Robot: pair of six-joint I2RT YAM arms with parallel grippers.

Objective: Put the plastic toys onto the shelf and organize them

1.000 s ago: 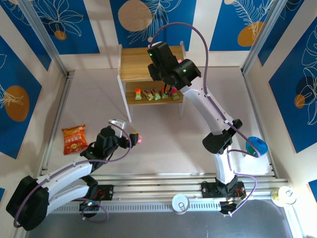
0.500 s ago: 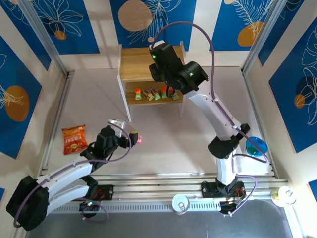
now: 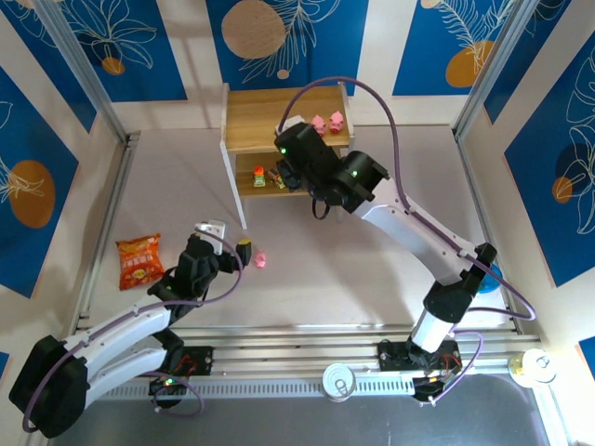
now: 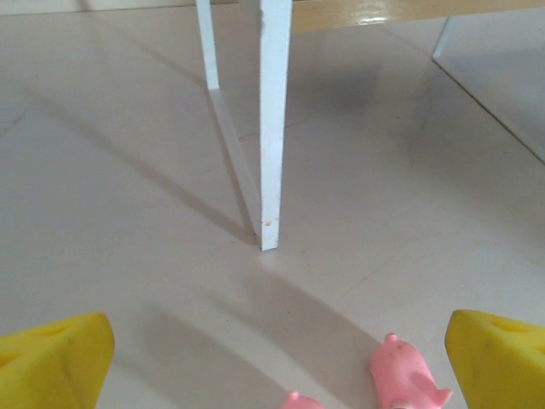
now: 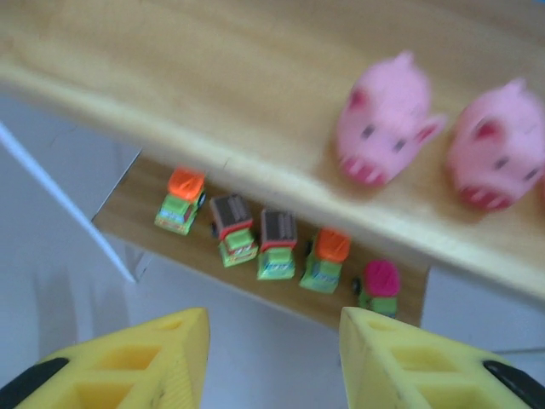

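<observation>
Jaws of the left gripper stand wide apart, with a pink pig on the table before the shelf. I'd centre on it first (it sits toward one finger). The right gripper, parted and empty, faces the shelf, which holds five blocky toys on its lower tier and three pigs on top.

Shelf: light wood boards with visible grain, smooth, faint sheen; legs white and smooth.
Pink pigs: smooth plastic, matt.
Blocky toys: hard plastic, slightly glossy.
Right claw fingers: yellow plastic, matt.
Surface: pale, smooth, soft sheen.
Snack bag: crinkled glossy film.
Rails: bare metal, ribbed.
</observation>
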